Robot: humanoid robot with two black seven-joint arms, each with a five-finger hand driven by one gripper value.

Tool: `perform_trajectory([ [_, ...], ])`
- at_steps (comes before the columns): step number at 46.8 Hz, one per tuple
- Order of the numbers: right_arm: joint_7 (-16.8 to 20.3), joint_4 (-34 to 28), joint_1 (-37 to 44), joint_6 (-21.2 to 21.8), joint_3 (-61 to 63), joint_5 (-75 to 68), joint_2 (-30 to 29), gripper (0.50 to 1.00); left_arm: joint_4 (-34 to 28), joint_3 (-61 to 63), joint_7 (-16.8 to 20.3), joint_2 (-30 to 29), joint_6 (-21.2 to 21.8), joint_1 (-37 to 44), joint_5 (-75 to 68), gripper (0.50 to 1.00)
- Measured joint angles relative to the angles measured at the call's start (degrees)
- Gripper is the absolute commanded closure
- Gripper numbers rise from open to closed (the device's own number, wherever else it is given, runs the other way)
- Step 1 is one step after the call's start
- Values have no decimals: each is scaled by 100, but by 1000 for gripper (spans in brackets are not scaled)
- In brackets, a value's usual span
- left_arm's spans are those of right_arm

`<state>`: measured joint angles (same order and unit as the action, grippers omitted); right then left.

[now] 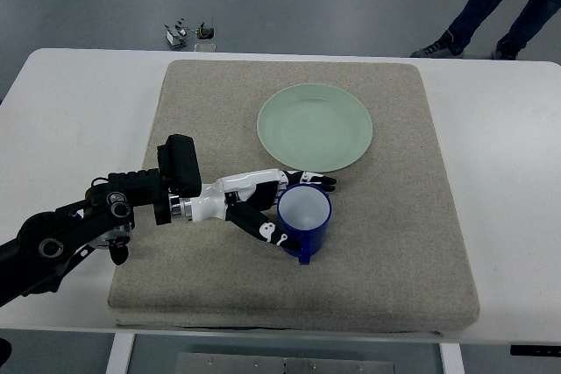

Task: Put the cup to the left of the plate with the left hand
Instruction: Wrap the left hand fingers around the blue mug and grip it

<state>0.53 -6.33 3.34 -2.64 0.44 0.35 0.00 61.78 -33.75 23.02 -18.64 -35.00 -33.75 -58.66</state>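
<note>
A blue cup (306, 219) with a white inside stands upright on the grey mat (394, 234), just below the plate's near edge. A pale green plate (315, 126) lies on the mat's far middle. My left hand (279, 206) reaches in from the left and is wrapped around the cup's left side, fingers along its far rim and thumb side near its handle. The right arm does not show.
The mat lies on a white table (79, 111). A person's legs and shoes (491, 6) stand beyond the table's far right. Small metal items (188, 32) lie on the floor past the far edge.
</note>
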Motion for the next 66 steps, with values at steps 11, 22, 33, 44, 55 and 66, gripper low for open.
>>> perform_trajectory([
  [11,0,0,0,0,1,0,0,566,0,0,6,18,0,0,-40,587],
  [22,0,0,0,0,0,0,0,566,0,-9,9,12,0,-9,-40,647],
  [33,0,0,0,0,0,0,0,566,12,-9,9,9,0,-8,-40,799],
  [44,0,0,0,0,0,0,0,566,51,-9,9,9,0,-8,-40,834],
  [55,0,0,0,0,-1,0,0,566,71,-14,16,9,0,-10,-40,879],
  [66,0,0,0,0,-1,0,0,566,80,-115,41,-1,0,-174,8,1000],
])
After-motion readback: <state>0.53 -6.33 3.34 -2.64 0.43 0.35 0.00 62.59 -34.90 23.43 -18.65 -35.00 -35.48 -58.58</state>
